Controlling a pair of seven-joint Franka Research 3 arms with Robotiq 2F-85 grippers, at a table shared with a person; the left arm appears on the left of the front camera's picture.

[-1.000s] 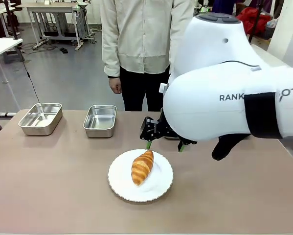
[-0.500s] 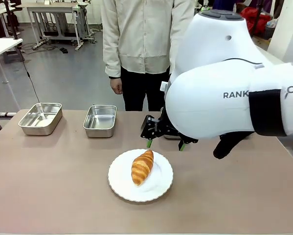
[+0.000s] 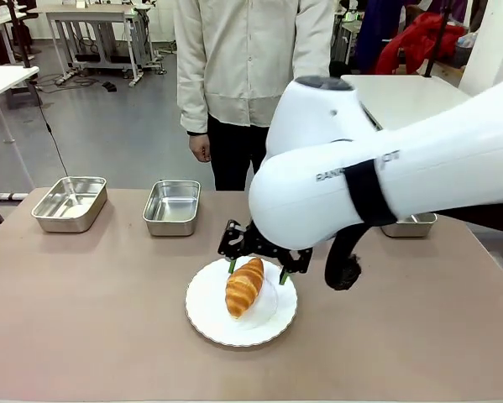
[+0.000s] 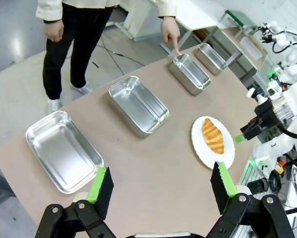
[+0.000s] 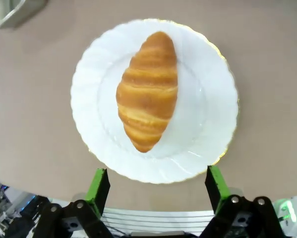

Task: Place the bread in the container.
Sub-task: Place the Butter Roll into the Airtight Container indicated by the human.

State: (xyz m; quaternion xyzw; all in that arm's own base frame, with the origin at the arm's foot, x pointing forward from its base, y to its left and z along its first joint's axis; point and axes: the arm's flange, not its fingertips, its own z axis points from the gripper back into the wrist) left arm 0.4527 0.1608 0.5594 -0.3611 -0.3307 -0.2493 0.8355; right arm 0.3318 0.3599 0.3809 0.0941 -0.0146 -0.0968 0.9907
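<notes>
The golden-brown, ridged croissant-shaped roll [image 3: 244, 287] lies on a round white scalloped plate [image 3: 209, 317] at the near middle of the brown surface [image 3: 83, 319]. I read the right claw [image 3: 258, 270] at the roll's 12 o'clock end, green pads spread wide, pinching nothing. The left claw [image 4: 161, 183] hangs high over the surface, likewise spread and unloaded. At 11 o'clock from the plate in the left wrist view sits a shallow rectangular stainless-steel pan [image 4: 190, 74], third in a row of four alike. A person's hand [image 4: 170, 32] points a finger at its far rim.

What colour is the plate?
The plate is white with a thin gold edge, clearest in the right wrist view.
</notes>
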